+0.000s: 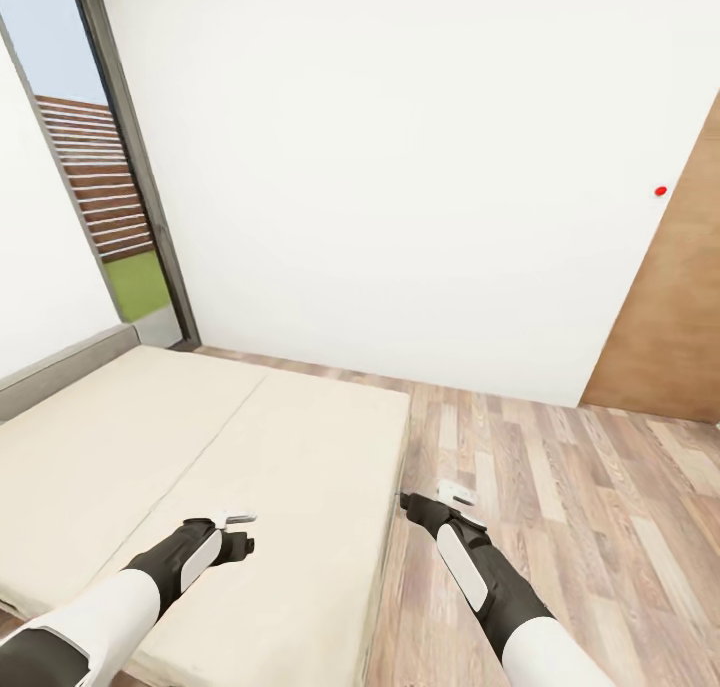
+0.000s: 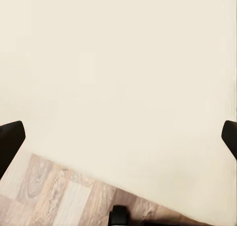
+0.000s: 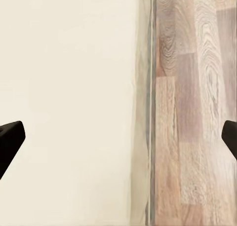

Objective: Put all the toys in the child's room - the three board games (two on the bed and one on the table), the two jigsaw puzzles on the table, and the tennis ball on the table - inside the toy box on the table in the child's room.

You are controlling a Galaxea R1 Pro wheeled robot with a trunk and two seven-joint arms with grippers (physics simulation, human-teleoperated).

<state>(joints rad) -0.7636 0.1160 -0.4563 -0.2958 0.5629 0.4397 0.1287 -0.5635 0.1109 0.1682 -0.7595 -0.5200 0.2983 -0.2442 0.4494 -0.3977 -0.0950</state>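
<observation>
Head cam: beige bed [image 1: 200,447] w/ grey headboard [image 1: 60,362] at left, wood floor [image 1: 560,487], white wall w/ red dot [image 1: 660,191]; wrist cams add mattress edges, left gripper [image 2: 118,137] over bed, right gripper [image 3: 118,137] over bed edge, both spread wide, holding nothing.

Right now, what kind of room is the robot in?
Probably a bedroom. A low bed with a plain beige mattress and a grey headboard stands on a wooden floor, beside a tall window looking out on grass.
</observation>
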